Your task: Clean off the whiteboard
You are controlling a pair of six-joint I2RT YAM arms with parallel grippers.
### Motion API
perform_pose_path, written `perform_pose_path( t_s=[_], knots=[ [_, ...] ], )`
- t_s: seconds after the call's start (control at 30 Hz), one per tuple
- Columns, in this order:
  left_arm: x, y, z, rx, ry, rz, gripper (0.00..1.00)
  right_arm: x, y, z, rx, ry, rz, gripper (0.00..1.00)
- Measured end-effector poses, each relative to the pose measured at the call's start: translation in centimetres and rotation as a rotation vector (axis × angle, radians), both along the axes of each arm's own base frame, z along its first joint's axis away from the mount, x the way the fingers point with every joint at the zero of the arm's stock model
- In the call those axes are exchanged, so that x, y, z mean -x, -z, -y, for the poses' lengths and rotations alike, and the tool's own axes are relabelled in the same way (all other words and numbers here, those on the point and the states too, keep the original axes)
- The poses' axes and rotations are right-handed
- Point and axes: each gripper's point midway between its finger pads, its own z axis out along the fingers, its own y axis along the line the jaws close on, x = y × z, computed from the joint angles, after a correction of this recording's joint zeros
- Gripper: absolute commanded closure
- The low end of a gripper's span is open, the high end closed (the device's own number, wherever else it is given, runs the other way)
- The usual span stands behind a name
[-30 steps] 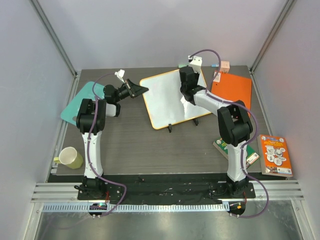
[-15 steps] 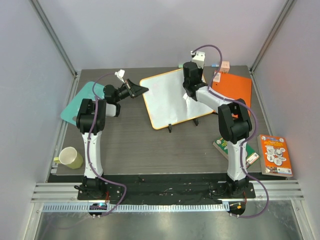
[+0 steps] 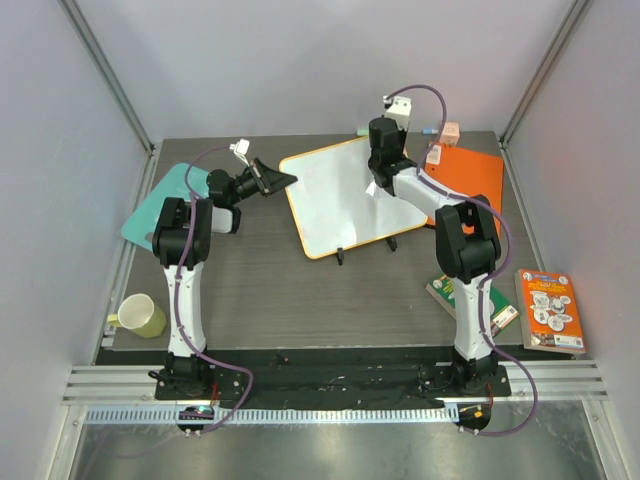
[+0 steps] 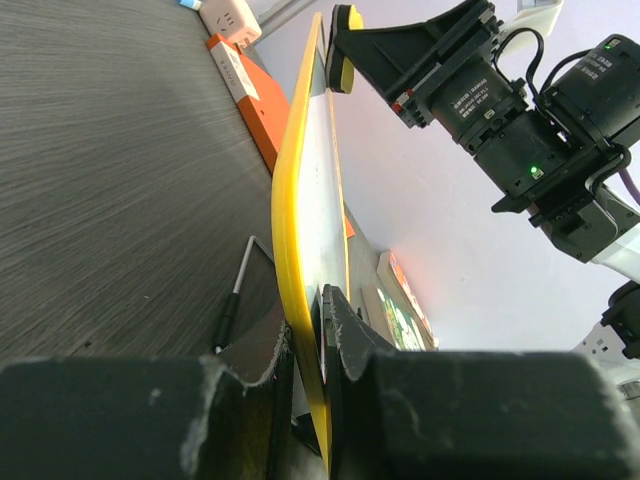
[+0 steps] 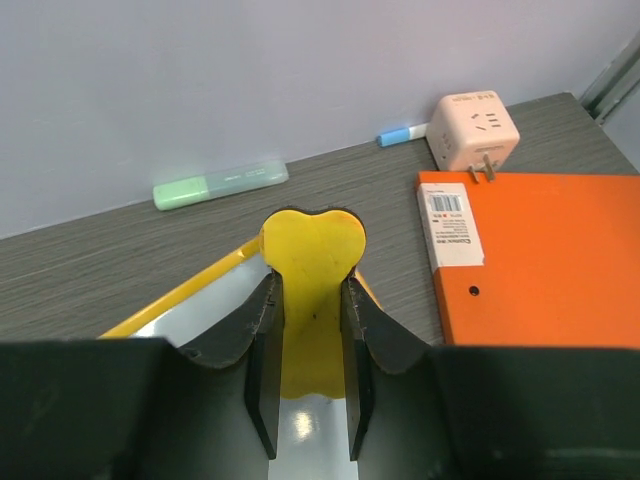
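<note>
Whiteboard [image 3: 335, 205] mid-surface, toward far side, no marks visible. Left hand [image 4: 318, 300] pinched tight on its left rim, likely to steady it. Right hand [image 5: 308, 290] narrow, gripping yellow eraser [image 5: 312, 240] at board's far edge.

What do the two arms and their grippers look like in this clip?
The left arm and right arm match: white links, black joint housings, a mauve cable looped along each. The left gripper and right gripper are black with flat dark jaws.
</note>
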Motion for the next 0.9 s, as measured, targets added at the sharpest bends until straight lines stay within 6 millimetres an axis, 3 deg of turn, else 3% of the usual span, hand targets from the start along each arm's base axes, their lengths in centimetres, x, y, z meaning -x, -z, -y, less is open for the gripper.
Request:
perform_pose_path(
  t_s=[0.23, 0.47, 0.9],
  knots=[
    [0.0, 0.0, 0.0, 0.0, 0.001, -0.001, 1.0, -1.0, -0.9, -3.3, -0.021, -0.07, 0.034, 0.99],
    [0.0, 0.0, 0.0, 0.001, 0.001, -0.002, 1.0, -0.7, -0.4, -3.8, -0.042, -0.086, 0.049, 0.99],
    [0.0, 0.0, 0.0, 0.001, 0.001, -0.002, 1.0, 7.1, 3.8, 0.8, -0.036, 0.008, -0.041, 0.99]
  ],
)
